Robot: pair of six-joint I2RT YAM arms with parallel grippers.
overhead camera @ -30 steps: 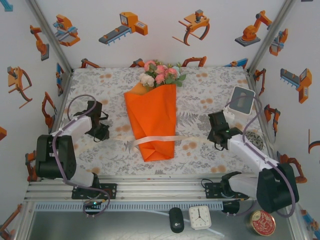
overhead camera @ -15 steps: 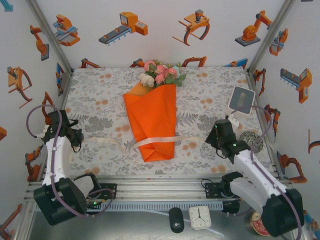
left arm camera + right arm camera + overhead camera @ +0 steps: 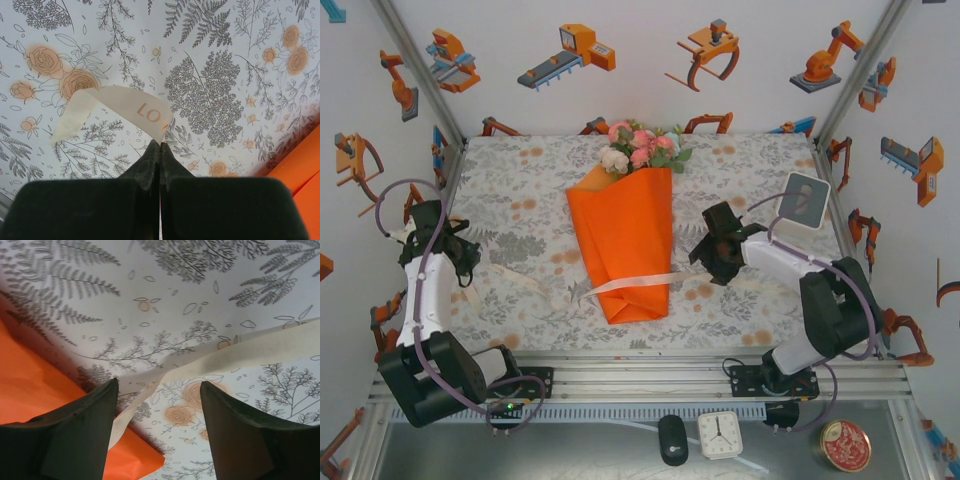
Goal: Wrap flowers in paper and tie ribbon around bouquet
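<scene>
Ribbon (image 3: 117, 105), thin, floppy and likely slippery, has one end pinched at the tips of the tightly closed left fingers (image 3: 145, 167). It crosses the bouquet (image 3: 625, 235) and lies slack between the widely spread right fingers (image 3: 82, 430). It is best pinched flat.

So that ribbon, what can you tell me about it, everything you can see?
The ribbon is a narrow cream-white band, thin, floppy and slightly shiny, with pale gold letters reading LOV near its left end. It lies across the lower part of the orange paper cone and trails onto the patterned cloth on both sides. The left gripper is shut on its curled left end. Its right stretch runs between the right gripper's open fingers, ungripped.
</scene>
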